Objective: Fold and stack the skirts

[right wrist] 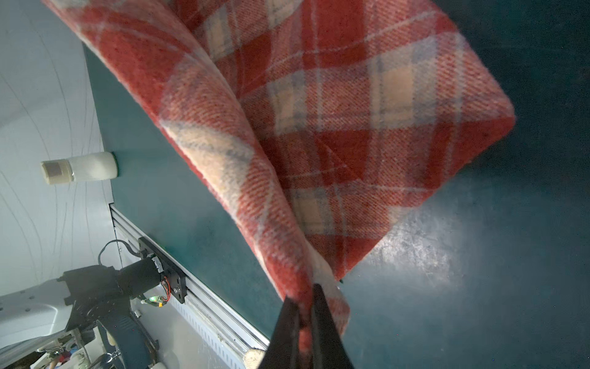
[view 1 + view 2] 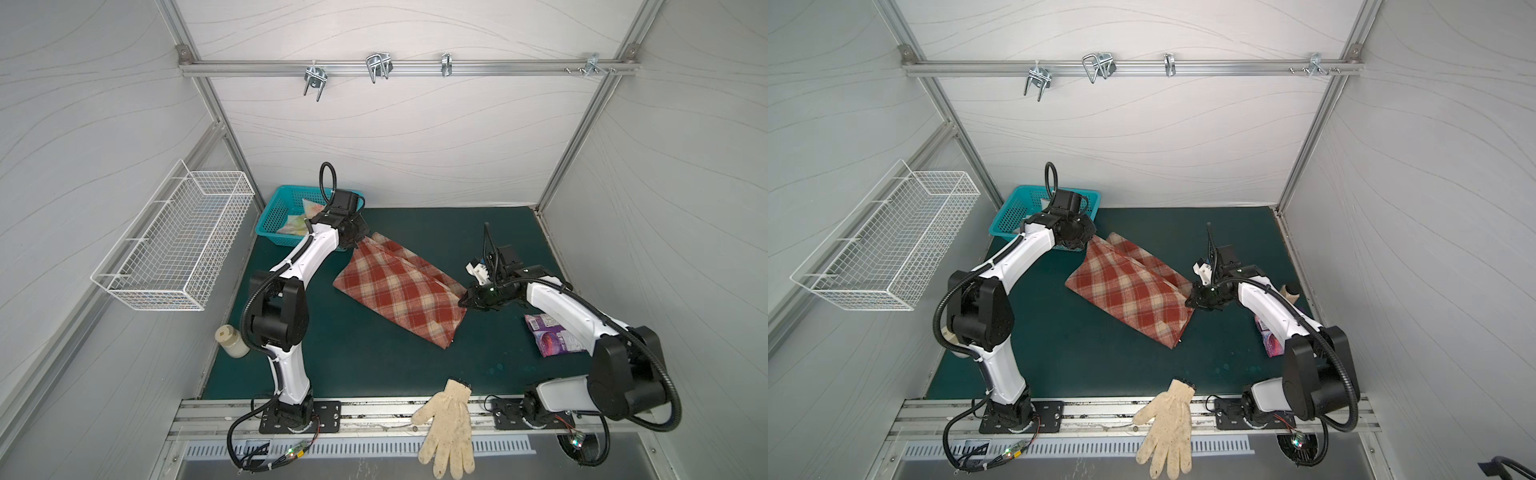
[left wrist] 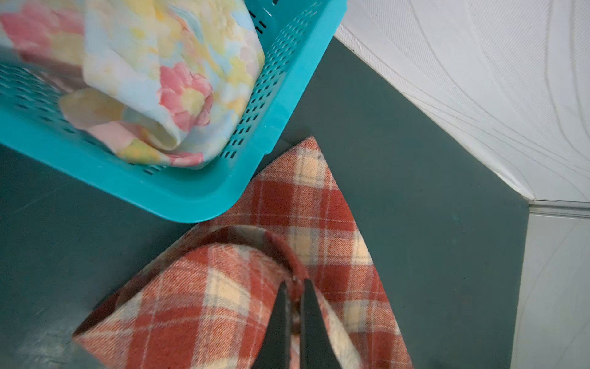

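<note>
**Op:** where are the skirts?

**Eng:** You've got the plaid skirt (image 2: 399, 291) mid-frame on the bench (image 2: 353, 357) in both top views. It's doubled over and runs diagonally from upper left to lower right. The floral skirt (image 2: 309, 206) is bunched in the teal basket (image 2: 272, 216), upper left of the frame at the bench's back corner. The plaid's upper-left corner is just beside the basket. Can't tell if they touch.

**Op:** hands?

**Eng:** Left hand (image 2: 360, 244) is at that upper-left corner of the plaid. In your left wrist view the fingers (image 3: 277, 319) are pinched on a raised edge of the cloth, with plaid showing between them. Right hand (image 2: 463, 301) is at the plaid's right edge, mid-right of the frame. In the right wrist view its fingers (image 1: 287, 329) are clamped on a lifted fold, and the cloth drapes from it down to the bench. So both hands are closed on the plaid, one at each end.

**Op:** anything else on your side?

**Eng:** There's a cream glove (image 2: 446, 424) at lower centre, lying across the front rail. A purple packet (image 2: 548, 336) sits lower right, partly under the right arm. A pale jar (image 2: 232, 343) is at the left bench edge, and a white wire basket (image 2: 174, 245) hangs on the left wall
</note>
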